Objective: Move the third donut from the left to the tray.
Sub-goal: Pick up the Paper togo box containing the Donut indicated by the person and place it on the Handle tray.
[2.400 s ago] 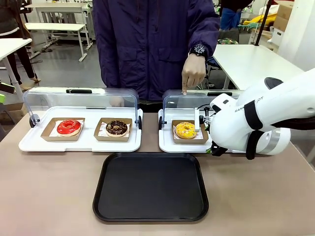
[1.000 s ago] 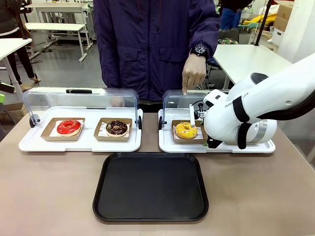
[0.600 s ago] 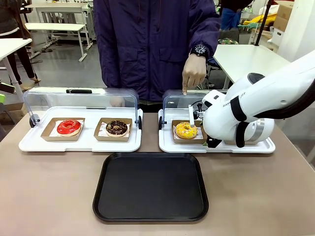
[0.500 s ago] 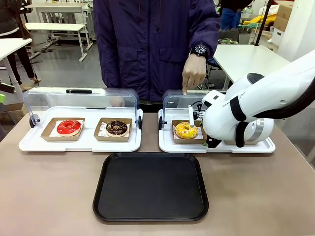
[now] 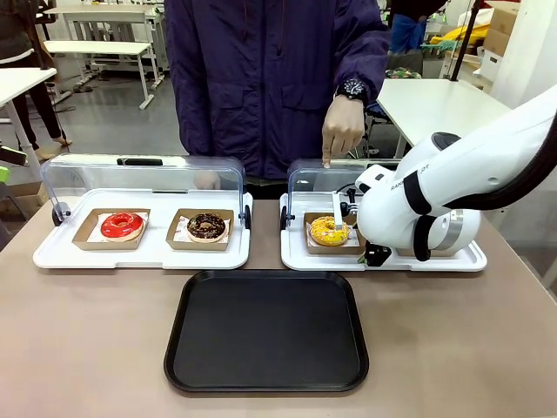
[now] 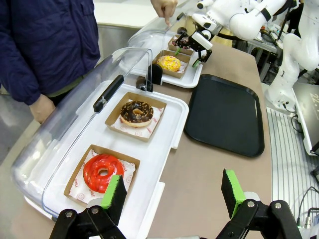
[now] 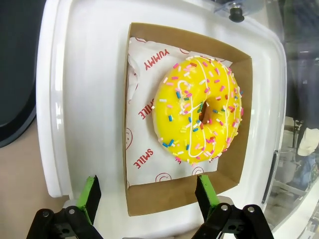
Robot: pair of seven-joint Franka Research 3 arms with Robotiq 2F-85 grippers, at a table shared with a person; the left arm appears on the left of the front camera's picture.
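Now right hand (image 7: 148, 188) gapes beside yellow donut (image 7: 199, 109).

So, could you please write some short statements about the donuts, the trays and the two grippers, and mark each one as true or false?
1. The ring donut with yellow icing lies on the flat black plastic tray. False: it sits in its square brown cardboard holder on a white display tray.
2. The right gripper is open, close by that holder. True.
3. In the front view, the dark chocolate donut lies left of the red-iced donut. False: the red one is leftmost.
4. The person's hand reaches down to the clear lid behind the yellow donut. True.
5. The left gripper holds a donut. False: it is open and holds nothing.
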